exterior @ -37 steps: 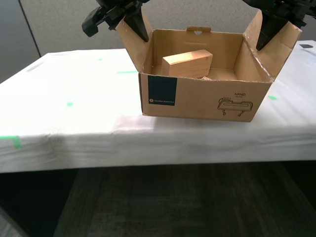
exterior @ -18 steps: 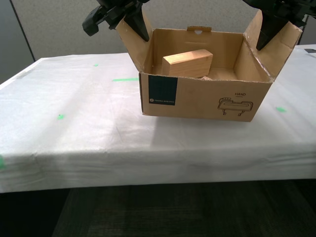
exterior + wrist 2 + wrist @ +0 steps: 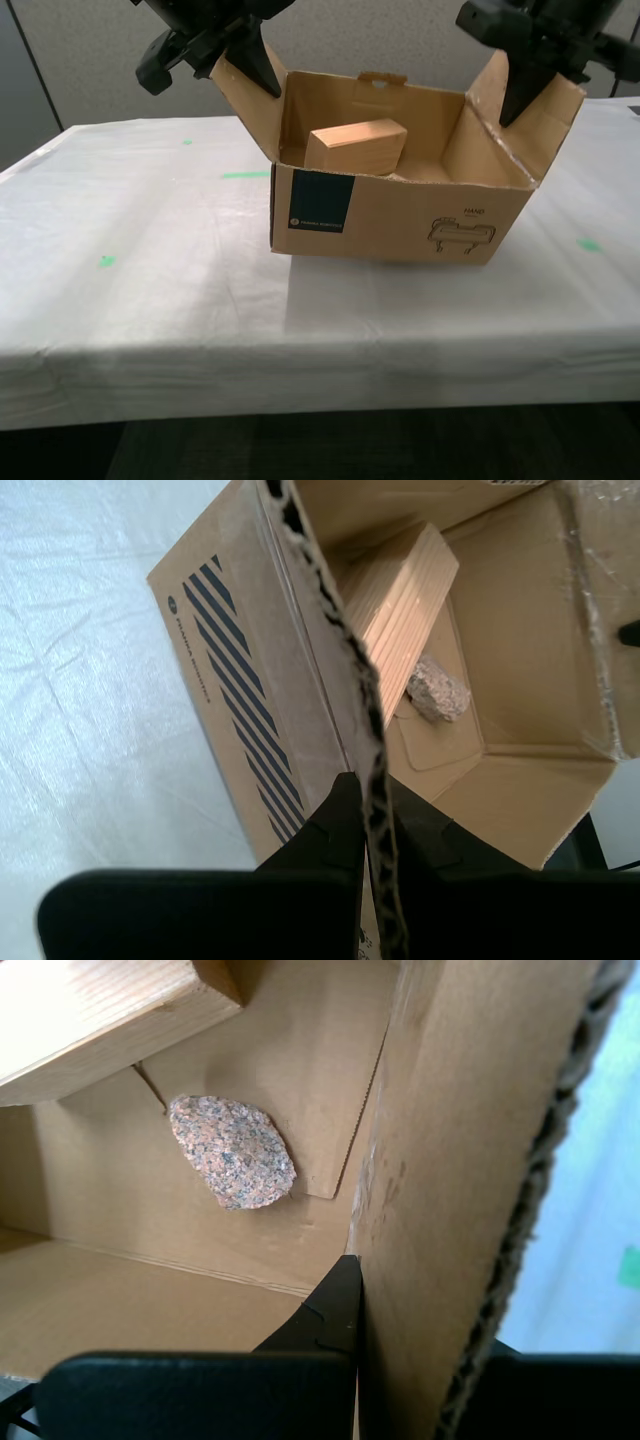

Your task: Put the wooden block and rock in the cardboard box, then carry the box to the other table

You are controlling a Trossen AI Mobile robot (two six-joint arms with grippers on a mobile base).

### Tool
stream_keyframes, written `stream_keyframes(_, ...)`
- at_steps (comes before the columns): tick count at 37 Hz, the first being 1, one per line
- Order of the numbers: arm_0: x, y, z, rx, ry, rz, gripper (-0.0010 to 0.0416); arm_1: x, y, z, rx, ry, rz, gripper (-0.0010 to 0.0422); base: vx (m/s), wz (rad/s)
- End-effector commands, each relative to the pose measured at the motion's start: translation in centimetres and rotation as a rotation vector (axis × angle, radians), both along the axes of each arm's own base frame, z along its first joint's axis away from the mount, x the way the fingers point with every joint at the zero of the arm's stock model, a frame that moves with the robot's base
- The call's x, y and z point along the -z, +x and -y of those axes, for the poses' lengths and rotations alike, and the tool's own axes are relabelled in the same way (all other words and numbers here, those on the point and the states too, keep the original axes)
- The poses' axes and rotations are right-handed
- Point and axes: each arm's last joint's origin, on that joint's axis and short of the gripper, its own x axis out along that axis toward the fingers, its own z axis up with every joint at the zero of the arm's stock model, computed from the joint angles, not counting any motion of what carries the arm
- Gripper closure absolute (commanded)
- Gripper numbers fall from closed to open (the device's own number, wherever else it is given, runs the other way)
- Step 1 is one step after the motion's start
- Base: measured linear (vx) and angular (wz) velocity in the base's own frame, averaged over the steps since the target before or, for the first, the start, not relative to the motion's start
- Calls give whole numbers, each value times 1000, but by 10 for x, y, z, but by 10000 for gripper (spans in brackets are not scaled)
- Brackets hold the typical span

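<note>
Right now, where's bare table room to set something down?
Free: the table on the exterior view's left of the cardboard box, and the strip before it. Crowded: inside, wooden block and rock; my first pincer and my second pincer clamp the flaps.

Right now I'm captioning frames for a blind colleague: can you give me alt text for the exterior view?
An open cardboard box is held above a table draped in a white sheet with green tape marks, each raised side flap pinched by a black claw. A wooden block leans inside the box. Behind is a grey wall.
</note>
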Motion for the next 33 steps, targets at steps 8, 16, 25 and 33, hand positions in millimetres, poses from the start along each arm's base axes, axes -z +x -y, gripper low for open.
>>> stream_keyframes(8,-13,4,-1,2,4,13,406,-1,1,0,-35,-7,0,413,118,2)
stream_keyframes(16,-20,8,-2,4,12,38,406,-4,4,2,-92,-51,16,413,121,6)
stream_keyframes(25,-18,13,-4,17,30,75,406,10,14,9,-110,-48,-9,413,39,13)
stream_keyframes(33,-10,29,-11,0,89,25,406,16,22,12,-159,-44,-2,413,-13,-11)
